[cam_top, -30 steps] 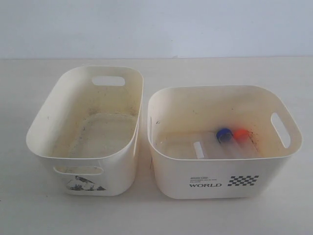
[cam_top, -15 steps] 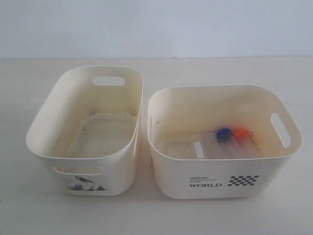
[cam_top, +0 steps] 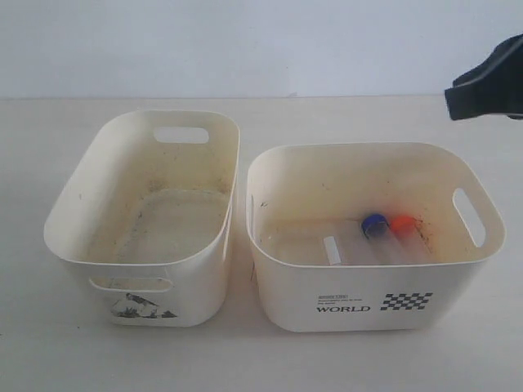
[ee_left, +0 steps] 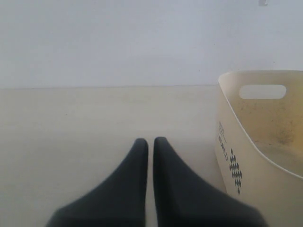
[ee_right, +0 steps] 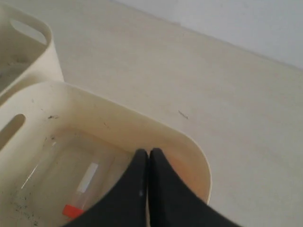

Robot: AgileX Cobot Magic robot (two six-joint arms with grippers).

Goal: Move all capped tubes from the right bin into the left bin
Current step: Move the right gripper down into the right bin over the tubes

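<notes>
The right bin (cam_top: 359, 306), printed "WORLD", holds the capped tubes. A blue cap (cam_top: 374, 224) and an orange-red cap (cam_top: 401, 223) show side by side. A third tube with a white label (cam_top: 333, 249) lies left of them, its cap hidden by the near wall. The left bin (cam_top: 208, 269) has a grimy floor and no tubes. My right gripper (cam_top: 486, 82) hangs shut above and beyond the right bin's far right corner. In the right wrist view its tips (ee_right: 149, 151) sit over the bin's rim (ee_right: 201, 165), with an orange-capped tube (ee_right: 73, 210) below. My left gripper (ee_left: 150, 141) is shut and holds nothing.
The left wrist view shows pale tabletop (ee_left: 71, 123) ahead and a cream bin (ee_left: 246, 175) with a handle slot and small checkered print beside the gripper. It is the left bin. A narrow gap separates the two bins (cam_top: 241, 245).
My right gripper has come into the exterior view at the upper right. The bins and tubes have not moved.
</notes>
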